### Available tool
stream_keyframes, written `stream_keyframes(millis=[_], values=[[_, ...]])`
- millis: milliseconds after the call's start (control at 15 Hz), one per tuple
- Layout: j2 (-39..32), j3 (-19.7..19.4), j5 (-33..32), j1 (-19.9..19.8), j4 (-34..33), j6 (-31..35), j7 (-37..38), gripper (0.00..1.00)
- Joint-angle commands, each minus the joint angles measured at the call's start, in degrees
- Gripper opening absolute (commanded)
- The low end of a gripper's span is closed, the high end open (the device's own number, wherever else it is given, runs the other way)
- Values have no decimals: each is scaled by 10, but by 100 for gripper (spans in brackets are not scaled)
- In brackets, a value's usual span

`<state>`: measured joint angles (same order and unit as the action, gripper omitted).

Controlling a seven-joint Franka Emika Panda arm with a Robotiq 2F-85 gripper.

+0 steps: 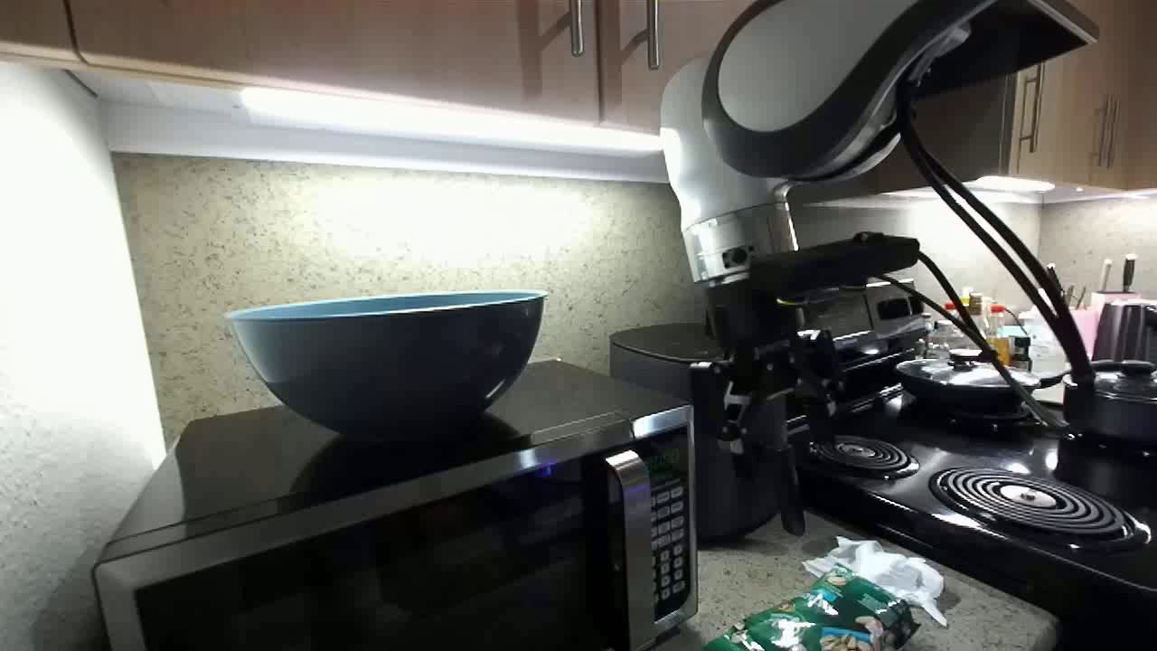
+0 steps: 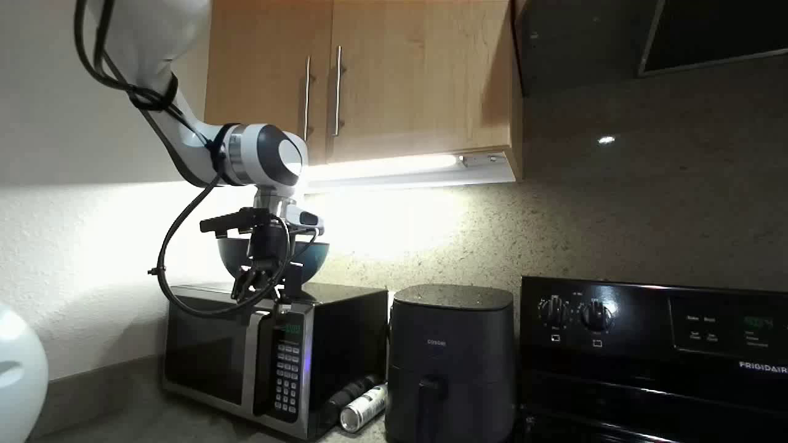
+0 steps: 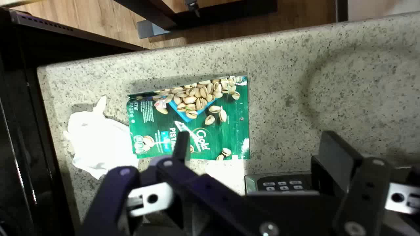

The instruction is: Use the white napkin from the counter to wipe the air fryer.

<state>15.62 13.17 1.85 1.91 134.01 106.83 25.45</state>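
Black and pointing downward, the gripper (image 3: 261,150) is hanging over the counter (image 3: 279,82), its two fingers (image 3: 341,157) standing spread wide, with speckled stone showing between them in the wrist view. The pale arm (image 1: 786,72) is holding it from above. Beyond the fingers, a green pistachio bag (image 3: 226,127) is lying on the counter. Just beside the bag, on the side towards the stove (image 1: 958,443), the white napkin (image 3: 101,144) is lying crumpled on the stone, its edge appearing to touch the bag's short end. Near the bag, the microwave (image 2: 209,344) is standing with its keypad (image 3: 282,183) showing between the fingers in the wrist view, and a big bowl (image 1: 389,371) with a blue inside is resting on its top. Between the microwave and the stove, the air fryer (image 2: 452,344) is standing upright, with the napkin lying near it but apart. A can (image 2: 369,406) is lying on its side between the microwave and the air fryer. On the stove, a lidded pan (image 1: 976,398) and a lidded pot (image 1: 1121,411) are sitting near two coil burners (image 1: 1030,506). Wooden cupboards (image 2: 418,80) are hanging above, and a strip light (image 2: 394,165) is shining beneath them.
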Motion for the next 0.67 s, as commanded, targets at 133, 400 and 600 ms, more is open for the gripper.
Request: stream_keyframes(millis=[133,400,600], values=[[1,-15,-2,9,1,-4,-1,100],[14,-49,-10,-10,25,-7,-4,100],[26,-86,-10,-34,47,-12,-1,100]])
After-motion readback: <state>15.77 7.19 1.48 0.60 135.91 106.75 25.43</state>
